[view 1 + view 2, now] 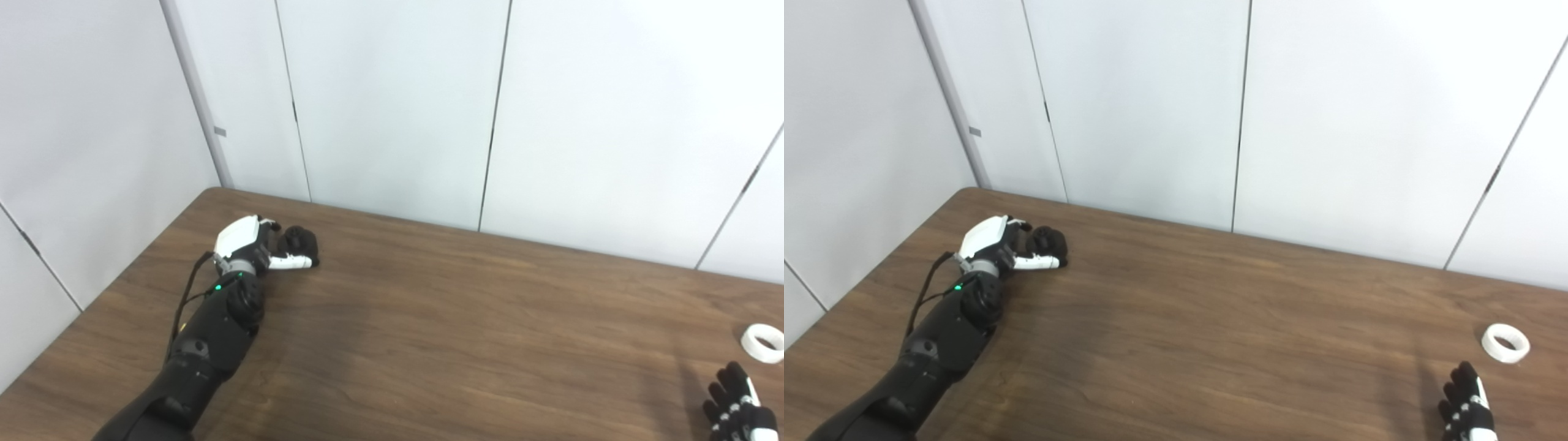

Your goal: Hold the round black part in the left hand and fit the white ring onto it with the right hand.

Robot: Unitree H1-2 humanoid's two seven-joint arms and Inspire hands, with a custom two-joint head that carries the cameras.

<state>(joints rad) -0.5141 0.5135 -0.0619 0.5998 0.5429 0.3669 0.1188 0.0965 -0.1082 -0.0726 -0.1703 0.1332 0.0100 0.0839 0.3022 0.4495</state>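
- The left hand (254, 242) lies far out at about ten o'clock on the brown wood-grain desk (429, 331), its arm running up from the bottom-left corner.
- Its fingers (293, 263) are curled around the round black part (300, 242); a white-shelled finger lies along the near side of the part and dark ones wrap its far side.
- The round black part sits low at the desk surface inside that grip; whether it is touching the wood or lifted just clear of it cannot be told.
- The white ring (1505, 343) lies flat on the desk at about four o'clock, near the right edge of the view, with its opening facing up.
- The ring is well apart from the black part, with the broad middle of the desk between them.
- The right hand (1467, 407) enters at the bottom-right corner, at about five o'clock, just short of the ring and not touching it.
- Only the tips of its fingers (735, 392) show, black with white segments, pointing up toward the ring; they appear spread a little and hold nothing, though most of the hand is cut off by the frame.
- Pale wall panels (392, 104) with dark seams stand behind the desk at twelve o'clock.
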